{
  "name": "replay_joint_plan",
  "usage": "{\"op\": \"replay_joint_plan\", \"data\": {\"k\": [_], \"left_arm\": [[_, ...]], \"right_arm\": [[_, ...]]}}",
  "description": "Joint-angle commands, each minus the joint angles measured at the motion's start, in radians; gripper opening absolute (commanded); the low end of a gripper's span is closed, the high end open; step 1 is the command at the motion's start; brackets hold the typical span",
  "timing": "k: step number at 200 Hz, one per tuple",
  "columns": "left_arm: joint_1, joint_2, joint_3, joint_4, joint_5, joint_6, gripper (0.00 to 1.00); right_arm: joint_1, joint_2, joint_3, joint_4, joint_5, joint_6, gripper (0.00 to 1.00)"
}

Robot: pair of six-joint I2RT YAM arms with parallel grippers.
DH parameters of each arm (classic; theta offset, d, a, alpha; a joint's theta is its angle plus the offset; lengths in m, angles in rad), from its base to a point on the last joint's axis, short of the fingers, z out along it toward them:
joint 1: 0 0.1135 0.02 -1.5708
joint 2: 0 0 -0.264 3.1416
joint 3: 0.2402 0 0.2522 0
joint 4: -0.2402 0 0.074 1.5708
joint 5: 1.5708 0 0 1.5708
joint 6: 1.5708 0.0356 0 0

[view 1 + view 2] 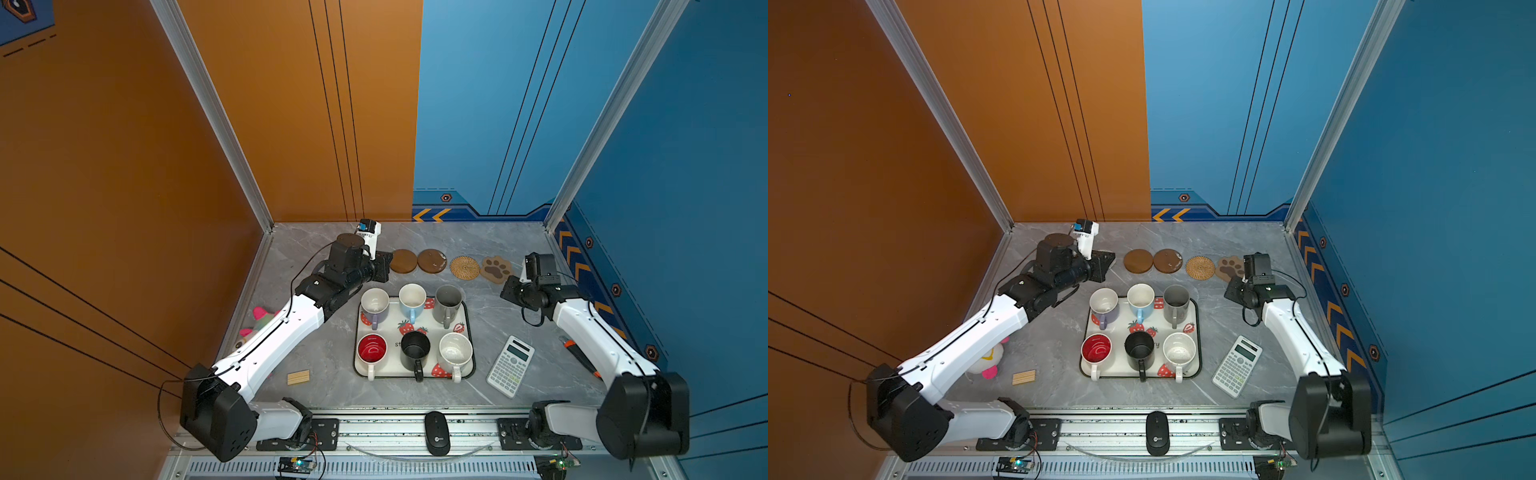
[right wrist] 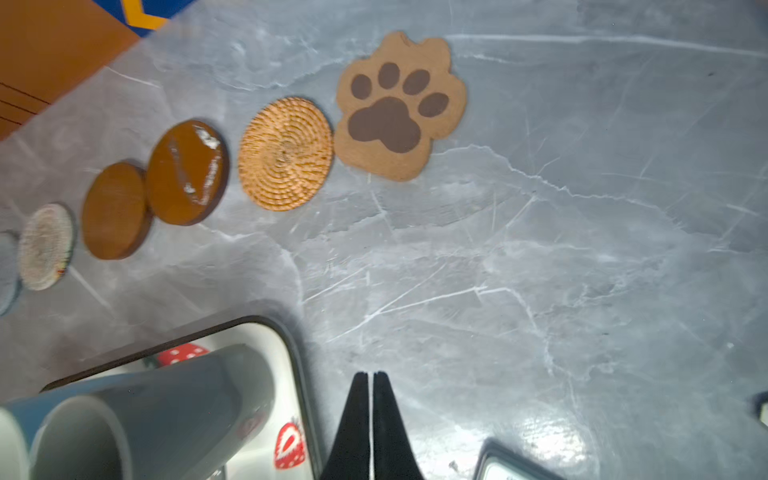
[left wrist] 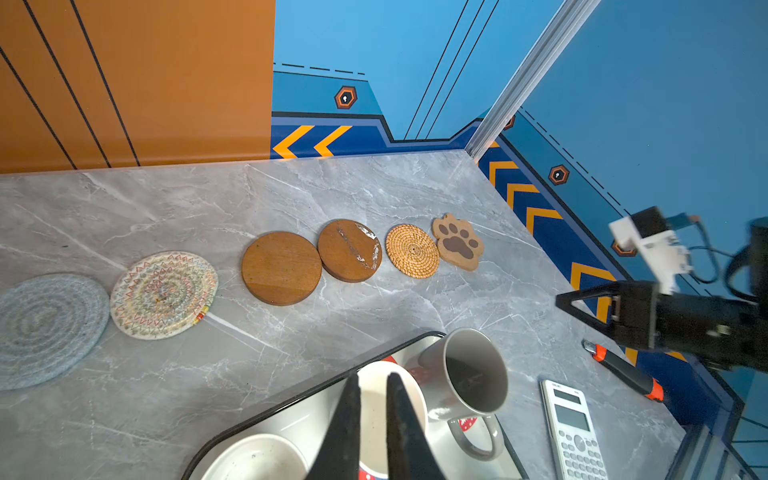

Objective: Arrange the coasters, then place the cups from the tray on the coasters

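On the tray stand a lavender mug, light blue mug and grey mug at twelve o'clock, and a red-lined mug, black mug and speckled mug at six. Past its twelve o'clock side the coasters lie in a row, grey-blue coaster at nine, paw coaster at three. My left gripper gapes slightly and my right gripper is pressed together, both empty.
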Motion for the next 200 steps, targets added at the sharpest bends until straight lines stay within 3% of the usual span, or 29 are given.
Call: {"op": "replay_joint_plan", "data": {"k": [1,22,87,200], "left_arm": [[-0.01,-0.032,-0.018,0.04,-0.04,0.032,0.15],[-0.011,-0.04,-0.029,0.043,-0.046,0.036,0.15],[-0.012,-0.063,-0.041,0.045,-0.08,0.055,0.16],[-0.013,-0.065,-0.051,0.056,-0.085,0.05,0.16]], "right_arm": [[-0.017,0.119,0.071,0.039,0.003,0.008,0.0],[-0.032,0.227,0.136,0.069,0.049,0.013,0.0],[-0.082,0.506,0.318,0.072,-0.013,0.022,0.0],[-0.107,0.641,0.397,0.087,-0.065,0.033,0.0]]}}
